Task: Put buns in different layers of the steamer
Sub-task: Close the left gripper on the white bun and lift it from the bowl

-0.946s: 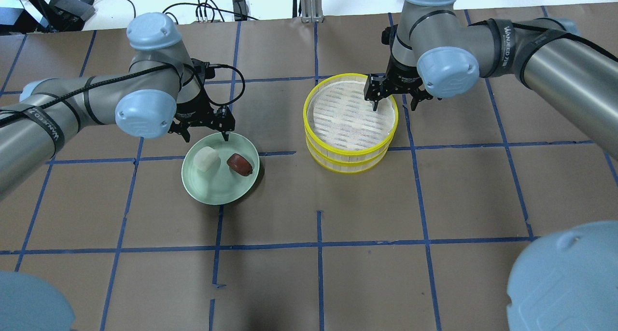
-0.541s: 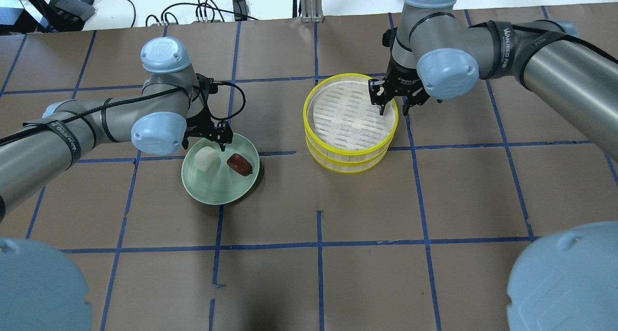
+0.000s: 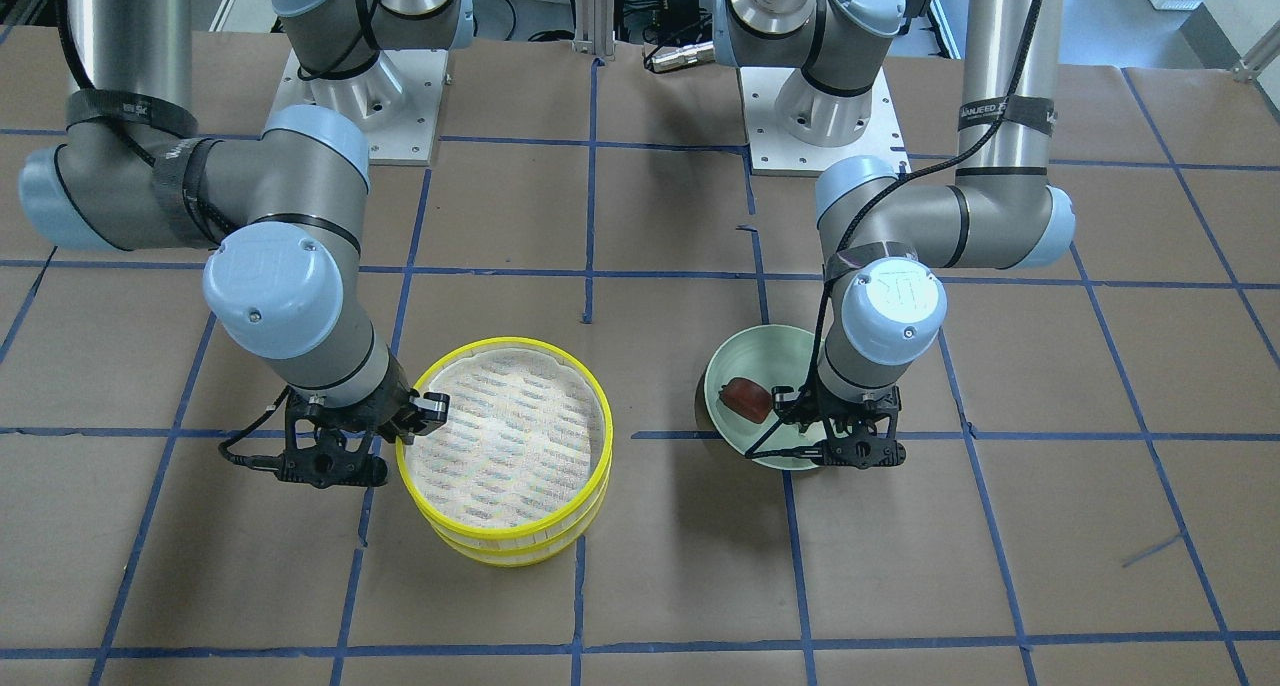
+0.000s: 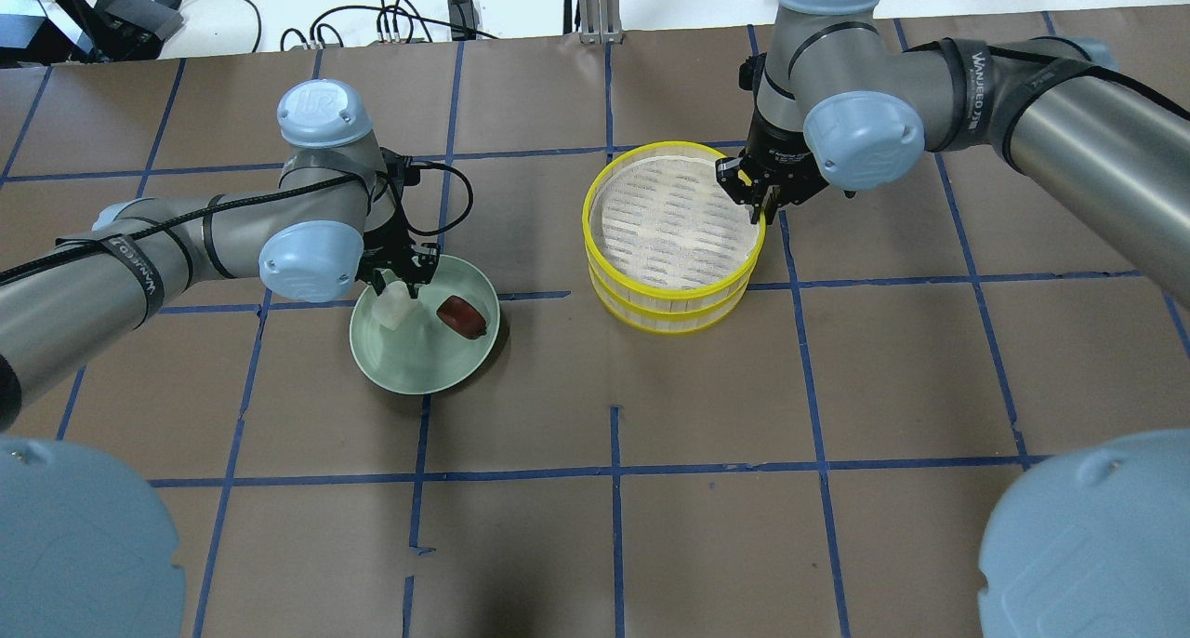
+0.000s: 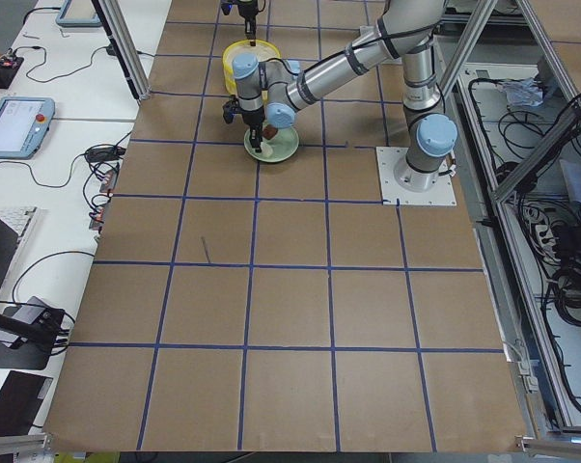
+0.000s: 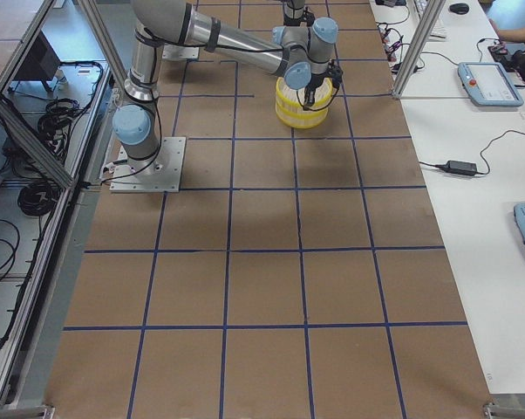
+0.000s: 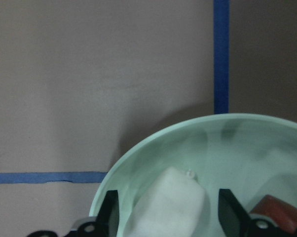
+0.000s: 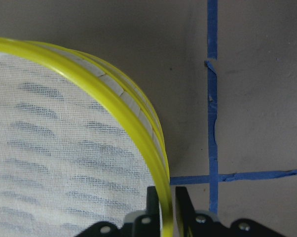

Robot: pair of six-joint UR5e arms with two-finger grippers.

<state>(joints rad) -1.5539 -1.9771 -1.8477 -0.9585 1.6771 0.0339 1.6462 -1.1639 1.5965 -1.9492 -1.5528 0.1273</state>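
**Left gripper** (image 4: 402,278): it is lowered into the pale green plate (image 4: 416,385), over the plate's far-left part as the overhead view shows it. Its fingers (image 7: 112,215) stand one on each side of the white bun (image 7: 169,203). The wrist view shows a narrow gap between each finger and the bun, so the jaws are partly open and hold nothing. 0.9 s ago the jaws were spread wide above the plate's far rim. They have since narrowed, and the gripper has moved onto the bun.

**White bun**: it lies on the plate, to the left of the reddish-brown bun (image 4: 462,315). The two buns are near each other but apart. Neither has moved from its earlier position.

**Right gripper** (image 8: 166,206): it is at the far-right rim of the upper steamer tray (image 4: 669,224). One finger is inside the yellow rim and one is outside, both against it. The jaws are almost fully closed, with the rim clamped between them. In the earliest frame the jaws straddled this rim wide open, and 0.5 s ago they were about half closed.

**Upper steamer tray**: it sits stacked on the lower steamer tray (image 4: 671,320), with the rims aligned. The stack stands on the table (image 4: 837,387), to the right of the plate and well apart from it, in the same place as before.
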